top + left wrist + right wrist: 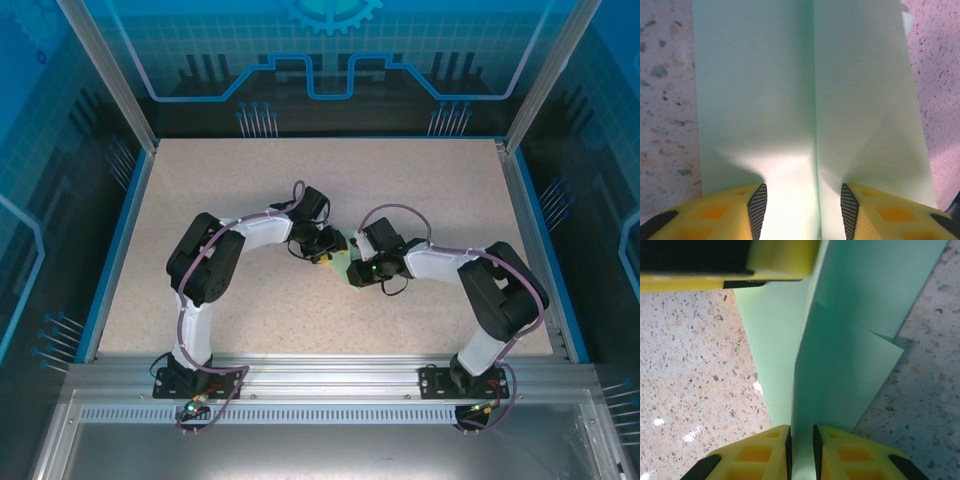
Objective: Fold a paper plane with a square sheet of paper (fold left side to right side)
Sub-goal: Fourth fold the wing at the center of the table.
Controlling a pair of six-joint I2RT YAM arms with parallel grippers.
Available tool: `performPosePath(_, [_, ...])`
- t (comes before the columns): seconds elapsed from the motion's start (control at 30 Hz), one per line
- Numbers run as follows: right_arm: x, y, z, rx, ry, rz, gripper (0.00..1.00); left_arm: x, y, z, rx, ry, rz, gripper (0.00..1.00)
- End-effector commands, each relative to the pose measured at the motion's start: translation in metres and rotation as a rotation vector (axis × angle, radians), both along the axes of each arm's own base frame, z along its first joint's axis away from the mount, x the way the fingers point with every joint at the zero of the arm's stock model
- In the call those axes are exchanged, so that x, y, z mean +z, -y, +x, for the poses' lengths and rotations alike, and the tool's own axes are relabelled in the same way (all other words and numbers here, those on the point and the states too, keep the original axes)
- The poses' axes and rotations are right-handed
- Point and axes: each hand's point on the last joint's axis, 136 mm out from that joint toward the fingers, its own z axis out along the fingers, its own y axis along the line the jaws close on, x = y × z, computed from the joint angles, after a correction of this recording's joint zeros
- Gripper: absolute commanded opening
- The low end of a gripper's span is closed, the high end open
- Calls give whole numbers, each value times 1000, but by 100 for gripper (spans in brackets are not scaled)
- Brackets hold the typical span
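1. At the middle of the tabletop (pixel 200 180), between the two wrists, lies the mint-green paper (pixel 755 90). From above, a pale sliver of it peeps out where the arms meet.
2. On the left gripper (pixel 804 207) the jaws are released and stand well apart. Their pads (pixel 757 205) are set down on the paper, one on either side of a straight centre crease (pixel 815 100). They pin the paper rather than pinch it.
3. On the right gripper (pixel 801 447) the jaws are almost together around a part of the paper that stands up off the tabletop as a thin upright fold. The paper stands in the gap between the jaws, which have yet to close on it, so I judge it not yet grasped.
4. Done, as far as I can judge: the centre crease is in. The right wrist view also shows overlapping layers with a free corner (pixel 892 350) jutting out, so more than one fold has been made.
5. Left to do: in the left wrist view the paper is broad on both sides of the crease, not a slim pointed dart. The raised part has yet to be carried across and pressed flat, and the wings are not formed. I would put the task about midway.
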Motion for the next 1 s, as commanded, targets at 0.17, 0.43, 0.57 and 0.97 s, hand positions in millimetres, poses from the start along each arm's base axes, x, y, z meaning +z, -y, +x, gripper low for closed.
performPosePath(0.17, [3,-8,-4,30,-20,26,21,-26,-13,-12,-7,-58,95,48])
performPosePath(0.43, [32,-9,2,25,3,129,35,-26,-13,-12,-7,-61,97,49])
performPosePath(0.57, [49,-6,11,8,14,187,39,-26,-13,-13,-9,-62,98,49])
performPosePath(0.97, [56,-3,46,-81,-56,392,40,-27,-14,-13,-6,-64,100,49])
